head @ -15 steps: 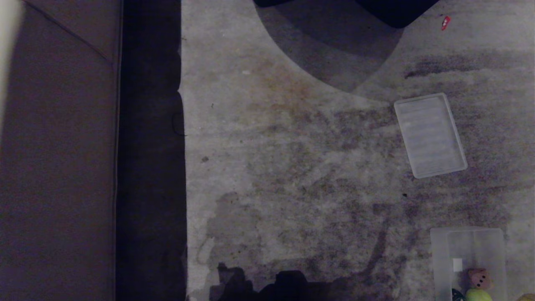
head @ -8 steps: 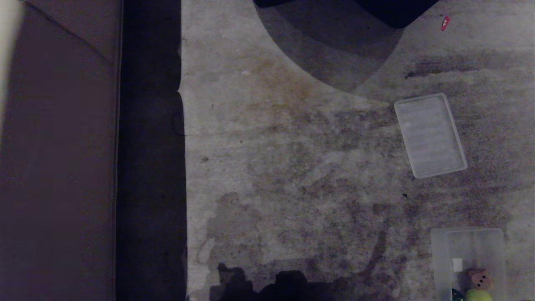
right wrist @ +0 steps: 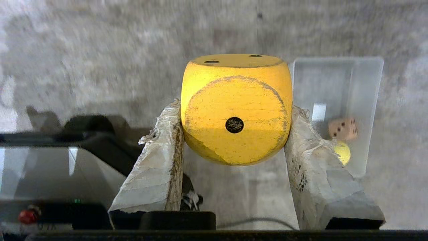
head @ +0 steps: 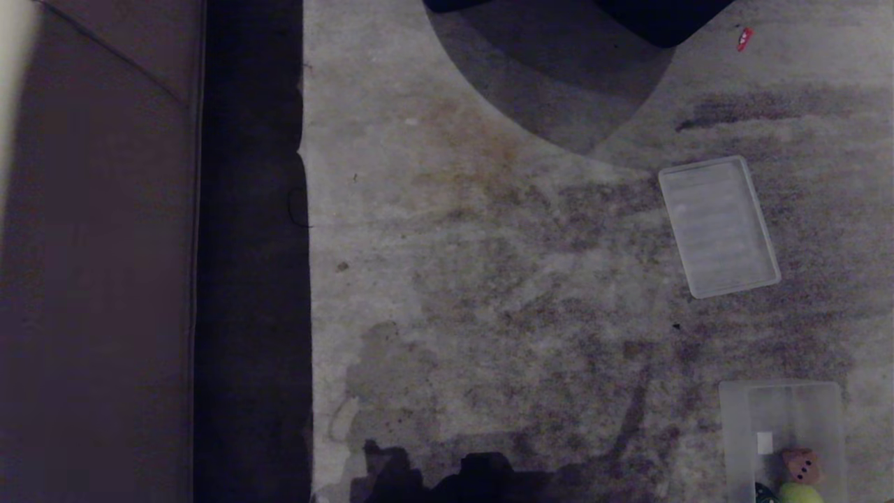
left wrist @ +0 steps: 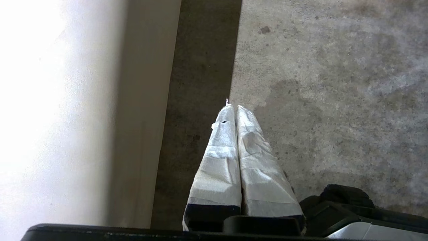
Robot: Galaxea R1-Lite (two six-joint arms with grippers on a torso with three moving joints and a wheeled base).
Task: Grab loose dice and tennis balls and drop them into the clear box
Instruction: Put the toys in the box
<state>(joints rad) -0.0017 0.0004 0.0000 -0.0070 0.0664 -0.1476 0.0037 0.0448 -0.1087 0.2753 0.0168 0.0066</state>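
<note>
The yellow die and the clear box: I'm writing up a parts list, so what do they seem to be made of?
The yellow die, clamped in the right gripper, looks like painted wood: matte yellow coat, scuffed, with a worn ring and faint grain lines. The clear box looks like frosted translucent plastic: thin, smooth walls, with the floor showing dimly through them.

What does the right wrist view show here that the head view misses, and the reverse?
Only the right wrist view shows the right gripper clamped on the yellow die, one-dot face toward the camera. Only the head view shows the flat clear lid lying on the floor apart from the box, and a small red scrap far off. Both show the clear box holding a brown die and a tennis ball.
</note>
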